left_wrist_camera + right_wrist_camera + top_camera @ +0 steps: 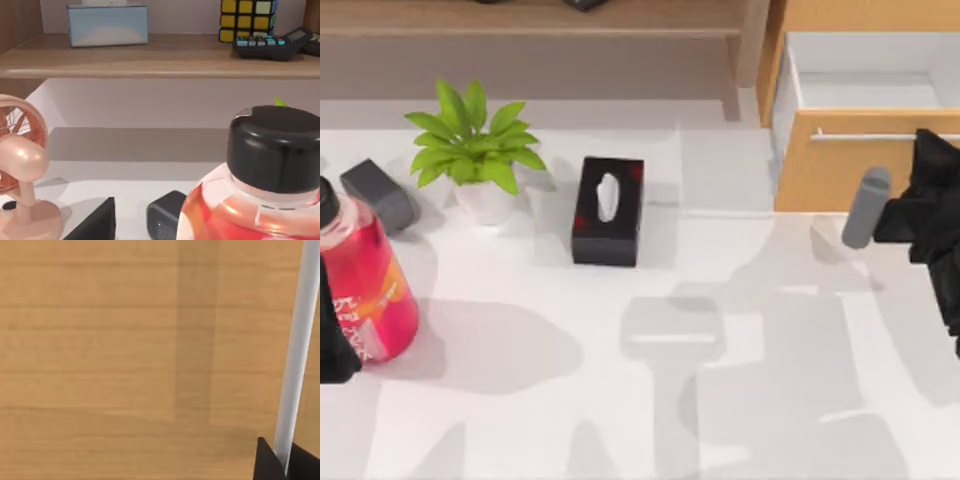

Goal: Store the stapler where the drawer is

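A small dark grey speaker lies at the table's far left, behind a pink bottle; its end also shows in the left wrist view (165, 220). At the back right the drawer (840, 165) stands pulled out, its white inside (865, 75) open to above. My right gripper (926, 140) is at the right end of the silver bar handle (865, 136). In the right wrist view the right gripper (285, 462) is shut on that handle (295, 355), against the wooden front. My left arm (332, 345) rests at the left edge beside the bottle.
A pink bottle with a black cap (360, 285) stands between my left arm and the speaker. A potted plant (475, 150) and a black tissue box (608, 210) sit mid-table. A wooden shelf (530, 18) runs along the back. A pink fan (20, 165) stands nearby.
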You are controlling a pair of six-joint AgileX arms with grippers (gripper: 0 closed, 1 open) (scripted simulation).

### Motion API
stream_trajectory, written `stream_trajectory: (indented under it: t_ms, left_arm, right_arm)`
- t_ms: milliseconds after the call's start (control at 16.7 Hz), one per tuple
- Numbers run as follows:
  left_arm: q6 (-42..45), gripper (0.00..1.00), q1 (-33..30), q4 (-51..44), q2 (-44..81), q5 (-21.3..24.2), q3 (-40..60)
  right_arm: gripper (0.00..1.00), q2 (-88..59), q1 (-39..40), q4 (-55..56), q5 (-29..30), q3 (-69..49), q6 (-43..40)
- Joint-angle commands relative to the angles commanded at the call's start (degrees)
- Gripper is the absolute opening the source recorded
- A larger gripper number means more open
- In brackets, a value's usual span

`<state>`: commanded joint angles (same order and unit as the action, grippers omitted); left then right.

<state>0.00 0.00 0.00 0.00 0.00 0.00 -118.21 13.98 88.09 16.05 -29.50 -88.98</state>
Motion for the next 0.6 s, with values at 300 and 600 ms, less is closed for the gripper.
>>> stream_trajectory:
  t_ms: [300, 600]
  left_arm:
    - [0.0, 1.00, 0.0, 0.0, 0.0, 0.0, 0.0]
    - [0.0, 1.00, 0.0, 0.0, 0.0, 0.0, 0.0]
  right_arm:
    - [0.00, 2.3, 2.7, 6.2, 2.4, 9.0, 0.1]
    - [0.00, 3.8, 4.1, 10.0, 4.1, 14.0, 0.1]
